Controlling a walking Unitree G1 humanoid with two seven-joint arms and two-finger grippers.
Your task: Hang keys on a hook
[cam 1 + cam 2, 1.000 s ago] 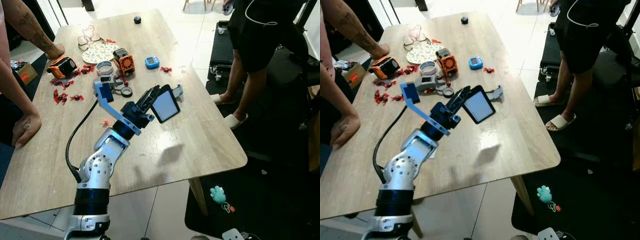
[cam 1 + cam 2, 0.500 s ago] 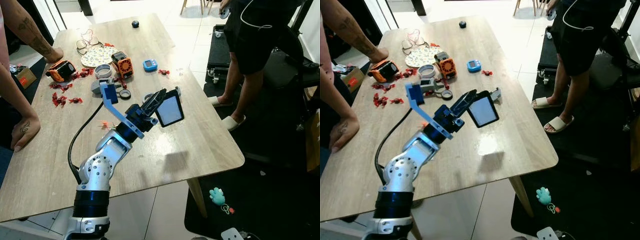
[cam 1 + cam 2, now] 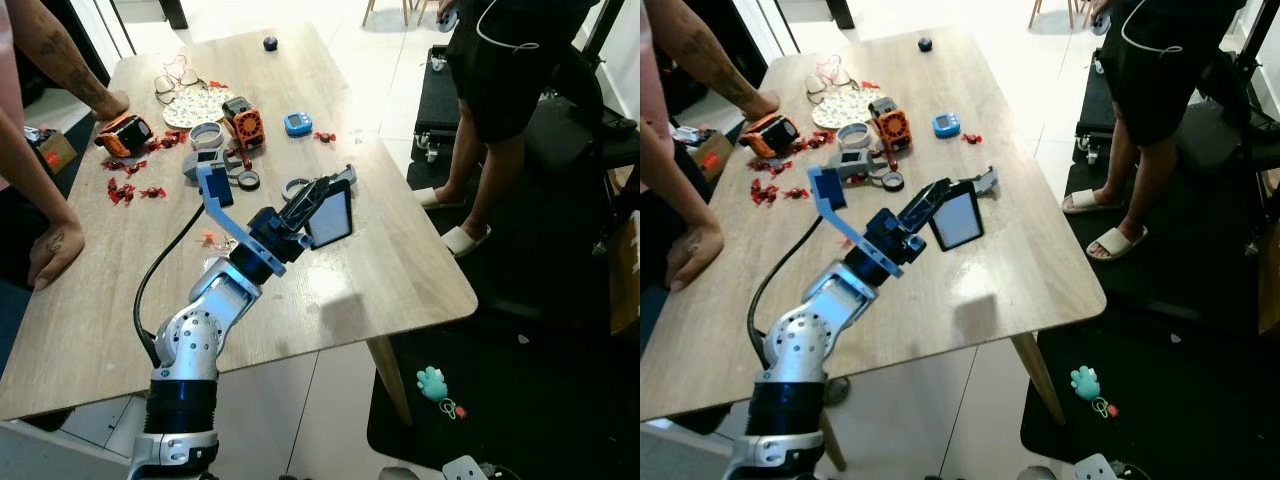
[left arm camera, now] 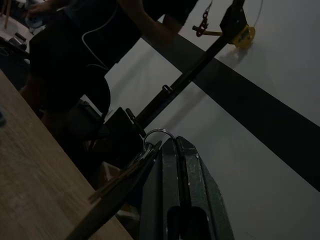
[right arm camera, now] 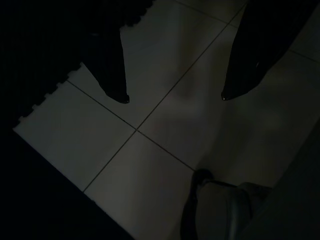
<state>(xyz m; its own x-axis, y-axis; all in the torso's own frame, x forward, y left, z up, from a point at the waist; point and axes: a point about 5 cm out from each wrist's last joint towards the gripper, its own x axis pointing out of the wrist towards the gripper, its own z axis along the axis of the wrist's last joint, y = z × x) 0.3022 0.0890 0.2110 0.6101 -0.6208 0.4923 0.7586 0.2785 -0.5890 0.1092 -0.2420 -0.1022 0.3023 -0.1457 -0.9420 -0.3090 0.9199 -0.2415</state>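
Overhead, left gripper clamped on keys above table; right gripper apart.

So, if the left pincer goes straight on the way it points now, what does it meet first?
Probably nothing on the table. The left pincer, shut on the keys, points up and out past the table edge. Its wrist view shows a dark stand and wall ahead, but depth is unclear.

I am standing in a home's living or dining room: a wooden table on pale floor tiles, odds and ends cluttering its far left corner, chair legs beyond, a toy on a black mat, people in slippers standing around.
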